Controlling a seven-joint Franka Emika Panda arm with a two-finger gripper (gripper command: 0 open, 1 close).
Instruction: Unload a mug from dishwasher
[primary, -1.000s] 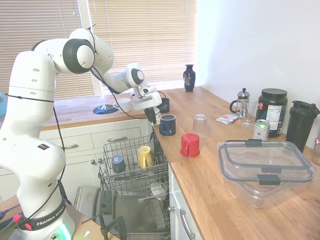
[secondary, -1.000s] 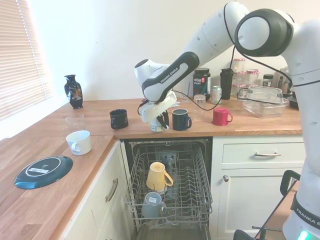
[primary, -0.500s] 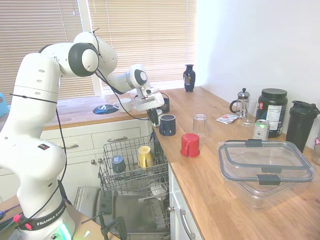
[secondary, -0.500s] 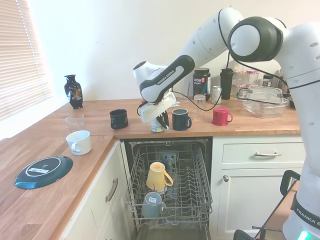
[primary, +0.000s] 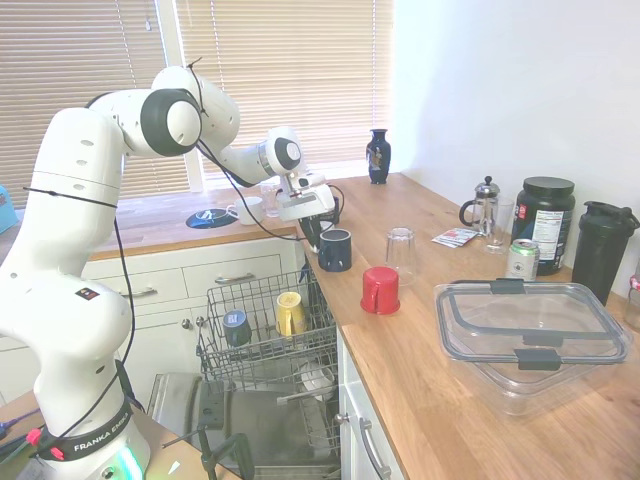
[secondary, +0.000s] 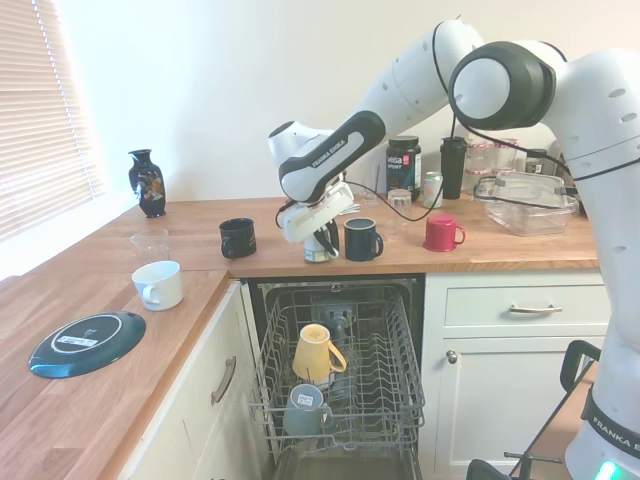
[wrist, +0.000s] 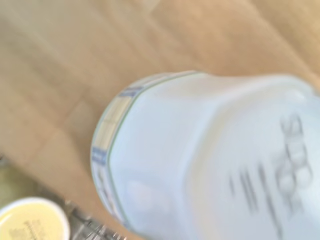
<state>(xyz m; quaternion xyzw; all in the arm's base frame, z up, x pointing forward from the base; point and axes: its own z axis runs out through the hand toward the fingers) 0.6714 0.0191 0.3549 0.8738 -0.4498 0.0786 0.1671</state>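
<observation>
My gripper (secondary: 320, 244) is shut on a small white mug (secondary: 318, 252) with a patterned rim, held at the front edge of the wooden counter just above the open dishwasher (secondary: 390, 380). Whether the mug touches the counter I cannot tell. In the first exterior view the gripper (primary: 311, 236) stands right beside a navy mug (primary: 335, 250), and most of the white mug is hidden behind the hand. The wrist view shows the white mug (wrist: 200, 155) close up, printed base toward the camera, over the wood. The wire rack (primary: 262, 298) is pulled out over the dropped door (primary: 262, 425).
A yellow mug (secondary: 315, 352) and a dark mug (secondary: 305, 408) sit in the rack. On the counter stand two navy mugs (secondary: 362, 240) (secondary: 237, 237), a red mug (secondary: 440, 233), a glass (primary: 400, 255) and a clear lidded box (primary: 530, 335). Another white cup (secondary: 158, 285) stands on the left counter.
The gripper with the white mug has shifted a little further in over the counter edge, toward the navy mug, and the forearm has swung slightly. Nothing else moved.
</observation>
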